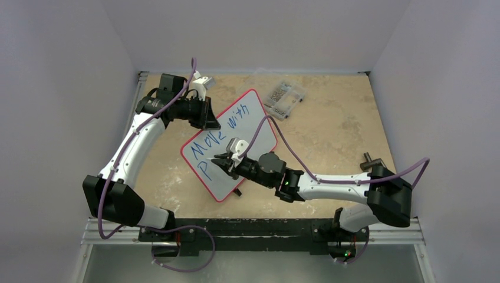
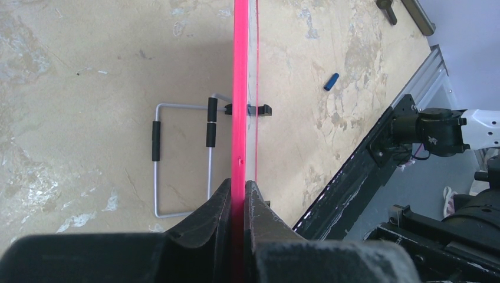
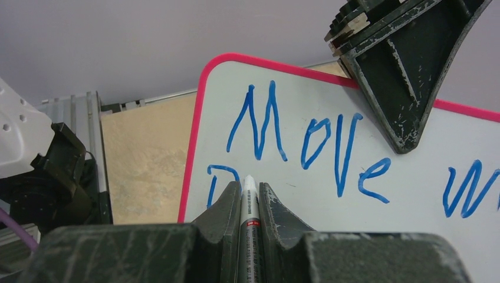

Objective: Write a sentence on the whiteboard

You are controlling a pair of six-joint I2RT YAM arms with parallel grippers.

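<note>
Near the middle of the surface [image 1: 336, 130], turned diagonally: the whiteboard [image 1: 221, 180], white with rounded corners and a thin red rim. Written across it in uneven blue marker, the sentence [image 3: 306, 141]: "Move with" on the top line, and below it only the start of a letter like a P. Plenty of bare white beside and below that letter.

Clamped on the red rim at the far-left side with the left end effector [image 2: 237, 188], both fingers pressed flat against the edge. Clamped on a white marker [image 3: 249, 218] with the right end effector [image 3: 247, 191], tip at the board just beside the P; touching or just off, cannot tell.

Behind the board, a bent wire stand [image 2: 177, 159] with black sleeves, resting on the surface. On the writing side, a small blue cap [image 2: 331, 81], well apart from the board. Beyond the far corner, a clear box of screws [image 1: 286, 98], near but not touching. To the right of the board, open tan surface out to the wall; to the left, far less space.
</note>
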